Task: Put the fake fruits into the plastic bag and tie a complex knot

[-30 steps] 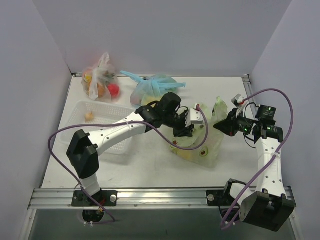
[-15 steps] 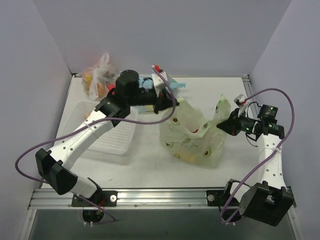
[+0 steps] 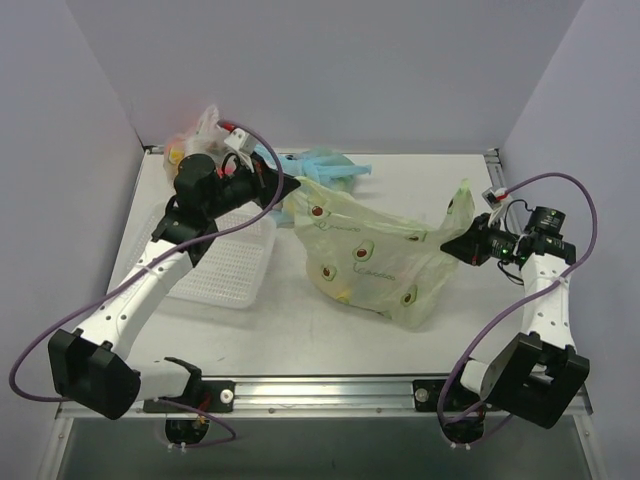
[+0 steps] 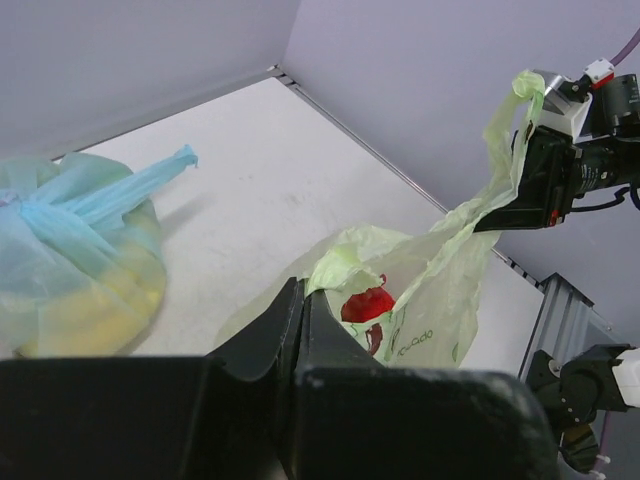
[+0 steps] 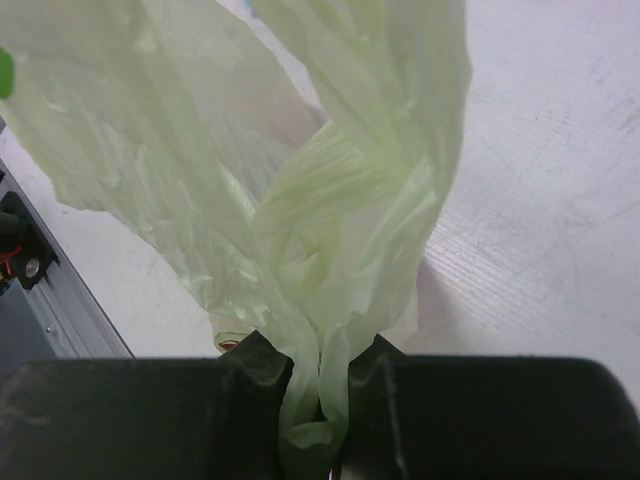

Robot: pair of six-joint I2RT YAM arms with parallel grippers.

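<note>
The pale green plastic bag (image 3: 372, 258) hangs stretched between both grippers. My left gripper (image 3: 292, 189) is shut on its left rim, the jaws pressed together with the green film at their tip (image 4: 302, 292). My right gripper (image 3: 450, 245) is shut on the bunched right handle (image 5: 318, 385), which stands up above it. A red fake fruit (image 4: 364, 303) shows through the bag mouth in the left wrist view. A yellowish fruit (image 3: 344, 296) lies low in the bag. Other fruits are hidden by the film.
A light blue knotted bag (image 3: 322, 166) lies behind the green bag, close to the left gripper. A clear bag with orange and red fruit (image 3: 196, 140) sits at the back left. A white basket (image 3: 228, 262) stands under the left arm. Walls enclose the table.
My left gripper shut on the bag's left rim and swung back and to the left, drawing the bag out wide. The right gripper shifted slightly right, still holding its handle.
</note>
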